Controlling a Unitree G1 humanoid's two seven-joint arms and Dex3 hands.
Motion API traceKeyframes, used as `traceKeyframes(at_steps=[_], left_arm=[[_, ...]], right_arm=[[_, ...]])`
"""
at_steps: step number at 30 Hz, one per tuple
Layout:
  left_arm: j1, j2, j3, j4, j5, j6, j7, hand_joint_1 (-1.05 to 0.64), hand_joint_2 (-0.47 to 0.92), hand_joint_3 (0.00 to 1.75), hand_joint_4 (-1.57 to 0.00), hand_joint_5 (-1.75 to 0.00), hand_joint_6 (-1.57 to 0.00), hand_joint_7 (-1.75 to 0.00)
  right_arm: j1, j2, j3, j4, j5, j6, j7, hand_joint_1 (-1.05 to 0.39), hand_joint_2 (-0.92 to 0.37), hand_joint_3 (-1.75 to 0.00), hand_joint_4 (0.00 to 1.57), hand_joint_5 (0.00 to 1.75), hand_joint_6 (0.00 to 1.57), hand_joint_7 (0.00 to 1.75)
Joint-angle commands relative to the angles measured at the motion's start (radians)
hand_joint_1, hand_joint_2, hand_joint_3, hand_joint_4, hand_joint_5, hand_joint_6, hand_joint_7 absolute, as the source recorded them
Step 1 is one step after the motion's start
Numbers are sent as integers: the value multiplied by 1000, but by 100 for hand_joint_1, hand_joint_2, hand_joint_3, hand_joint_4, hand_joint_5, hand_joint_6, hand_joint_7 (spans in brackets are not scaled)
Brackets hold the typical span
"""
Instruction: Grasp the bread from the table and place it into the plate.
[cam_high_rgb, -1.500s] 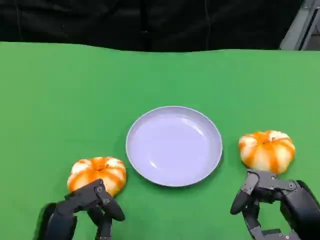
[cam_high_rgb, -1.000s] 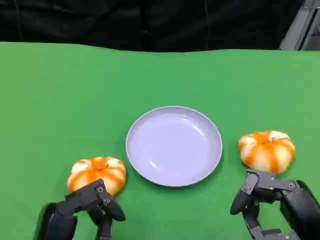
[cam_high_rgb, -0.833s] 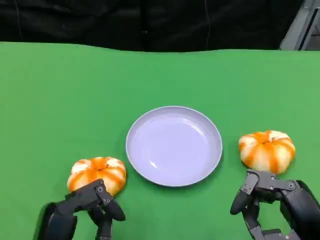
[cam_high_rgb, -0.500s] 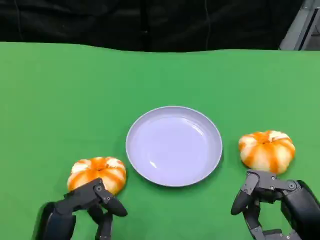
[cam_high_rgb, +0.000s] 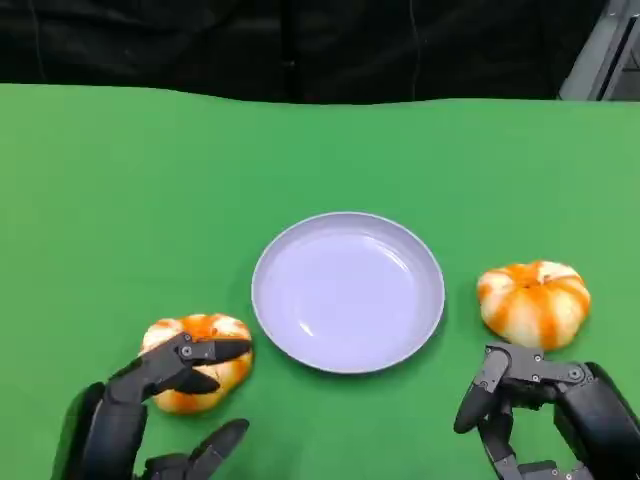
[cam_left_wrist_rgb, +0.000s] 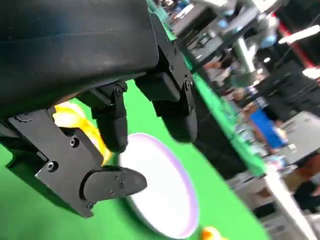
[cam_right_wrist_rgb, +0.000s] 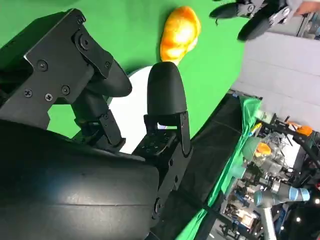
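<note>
The left hand (cam_high_rgb: 150, 400) has its fingers (cam_high_rgb: 205, 352) spread, an upper one reaching over the left bread (cam_high_rgb: 200, 365) and a lower one (cam_high_rgb: 215, 445) stretched out on the near side; nothing is pinched yet, and whether the upper finger touches the crust I cannot tell. The right hand (cam_high_rgb: 545, 410) has its fingers (cam_high_rgb: 480, 395) parted and holds nothing, just short of the right bread (cam_high_rgb: 535, 302), which sits on the worktop (cam_high_rgb: 130, 190) beyond the fingertips.

The main risk, as I judge it, is that the left fingers close from above and nearside only, so the round, glossy bun squirts away toward the plate (cam_high_rgb: 348, 290) or rolls out sideways. A shallow pinch on the dome could also slip once lifted. Carrying it low might knock the plate's rim, which lies just beside the bread, inward of the left fingertips.

The plate rests between the two hands with no bread in it. Nothing stands between the left bread and the plate. A dark backdrop (cam_high_rgb: 300, 45) runs past the worktop's far edge.
</note>
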Motion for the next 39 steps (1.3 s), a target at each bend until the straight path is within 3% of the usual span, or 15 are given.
traceKeyframes(at_steps=[1,7,11,23,30,39], left_arm=[[0,28,-5,-75,75,159,-55,-28,84,15,-27,-83,-51,-5],[-16,69,-42,-155,258,356,-110,-40,92,2,-12,-63,-33,0],[-67,92,-83,-163,407,472,-132,-48,92,6,-9,-56,-29,0],[-265,133,-212,-1,609,667,-187,-49,92,11,-10,-56,-29,-1],[-366,124,-282,122,661,786,-246,-52,92,12,-16,-57,-32,-2],[-474,128,-353,262,650,884,-326,-56,92,14,-24,-45,-35,-1]], right_arm=[[0,-2,-3,-22,6,10,-5,6,-29,-146,88,172,81,131],[1,2,0,-23,10,15,-5,6,-29,-147,89,173,80,131],[-3,3,3,-21,19,17,3,5,-28,-147,89,173,81,132],[-2,11,8,-27,11,28,-1,7,-27,-149,89,171,82,132],[5,11,9,-37,7,31,-1,8,-27,-148,89,172,81,132],[8,13,12,-34,-3,24,-4,7,-27,-146,89,174,82,132]])
